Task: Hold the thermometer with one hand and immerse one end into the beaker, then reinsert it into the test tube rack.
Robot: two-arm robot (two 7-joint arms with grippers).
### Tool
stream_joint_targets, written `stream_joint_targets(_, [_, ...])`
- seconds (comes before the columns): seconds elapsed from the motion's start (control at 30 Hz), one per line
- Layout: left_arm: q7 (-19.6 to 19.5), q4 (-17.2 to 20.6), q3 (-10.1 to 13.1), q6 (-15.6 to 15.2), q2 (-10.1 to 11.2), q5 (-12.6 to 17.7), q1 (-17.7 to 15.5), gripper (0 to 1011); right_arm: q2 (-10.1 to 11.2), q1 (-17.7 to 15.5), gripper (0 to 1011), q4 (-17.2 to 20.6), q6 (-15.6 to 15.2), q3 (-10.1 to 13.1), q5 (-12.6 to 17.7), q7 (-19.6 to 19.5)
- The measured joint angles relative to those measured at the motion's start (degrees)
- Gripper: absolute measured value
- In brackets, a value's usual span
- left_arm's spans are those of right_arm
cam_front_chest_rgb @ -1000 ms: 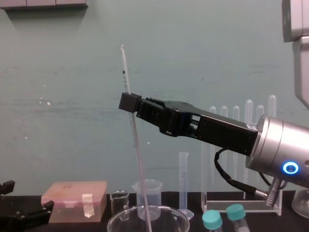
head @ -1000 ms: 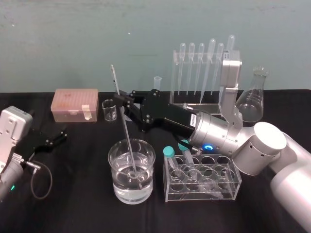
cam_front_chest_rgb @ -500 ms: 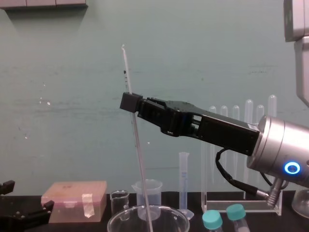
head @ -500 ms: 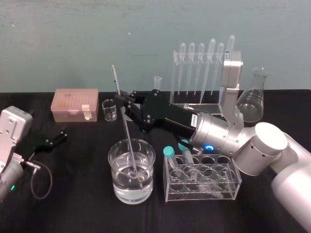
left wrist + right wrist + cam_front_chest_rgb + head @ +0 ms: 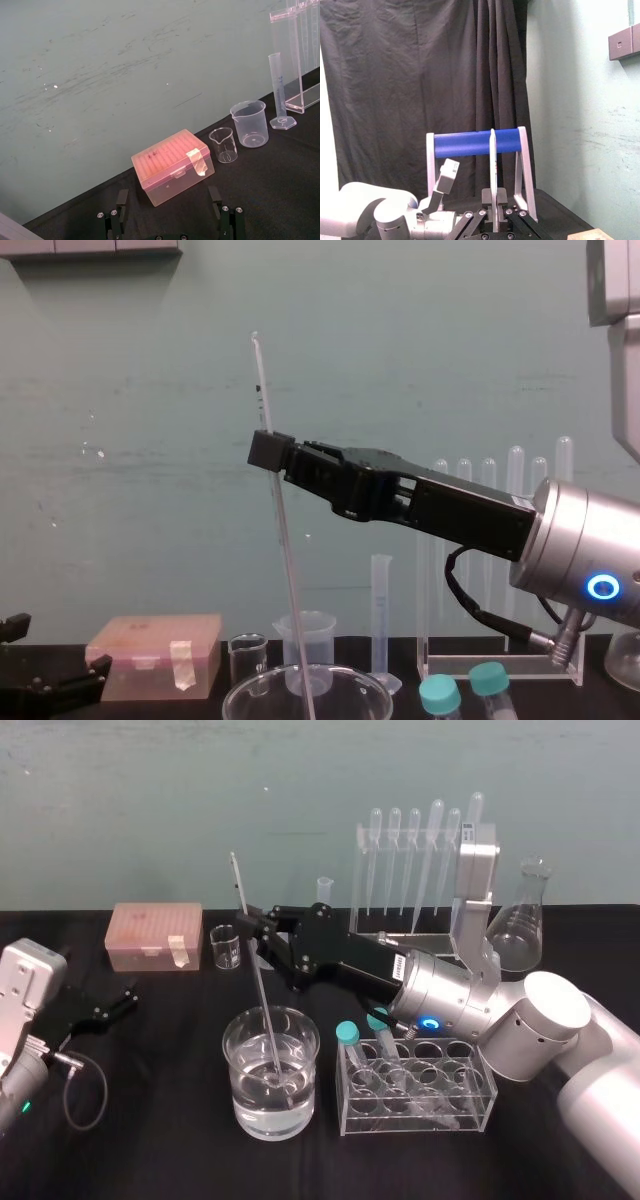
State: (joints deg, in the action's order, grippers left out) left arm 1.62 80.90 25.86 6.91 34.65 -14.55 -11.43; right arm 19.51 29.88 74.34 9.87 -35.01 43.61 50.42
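1. In the head view, the long black right gripper (image 5: 250, 927), on a silver arm with a glowing blue ring, is seen clamped on the upper part of the very long, thin, whitish glass thermometer (image 5: 262, 995). The rod is held slightly tilted, and its lower end is dipped into the water in the wide clear glass beaker (image 5: 228, 1050). The tall clear acrylic test tube rack (image 5: 390, 927) stands behind the arm, with bulb-topped plastic pipettes (image 5: 412, 860) hung in it. The small black left gripper (image 5: 100, 1010) is held at the left above the black table (image 5: 160, 1120).
2. In the left wrist view, the left gripper (image 5: 167, 200) is seen spread apart with nothing held, and a pink lidded plastic box (image 5: 170, 165) lies beyond it.
3. In the right wrist view, the thermometer (image 5: 493, 170) is pinched by the right gripper (image 5: 492, 200).
4. In the chest view, the thermometer (image 5: 285, 570) is gripped below its top by the right gripper (image 5: 270, 450) and runs down into the beaker (image 5: 250, 690). The test tube rack (image 5: 500, 667) stands to the right.
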Motion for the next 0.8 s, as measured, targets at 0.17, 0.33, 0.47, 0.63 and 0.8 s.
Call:
stream_joint_targets(0.17, [0.0,0.0,0.0,0.0,0.0,0.0,0.0,1008,0.0,-0.1,55,0.1,-0.1,-0.1,0.0,0.0])
stream_joint_targets(0.33, [0.0,0.0,0.0,0.0,0.0,0.0,0.0,1008,0.1,-0.1,55,0.2,-0.2,-0.1,0.1,0.0])
stream_joint_targets(0.47, [0.0,0.0,0.0,0.0,0.0,0.0,0.0,1008,0.1,-0.2,55,0.3,-0.2,-0.1,0.1,0.0])
stream_joint_targets(0.63, [0.0,0.0,0.0,0.0,0.0,0.0,0.0,1008,0.2,-0.2,55,0.5,-0.2,-0.1,0.1,-0.2])
stream_joint_targets(0.8, [0.0,0.0,0.0,0.0,0.0,0.0,0.0,1008,0.2,-0.2,55,0.6,-0.3,-0.1,0.1,-0.2])
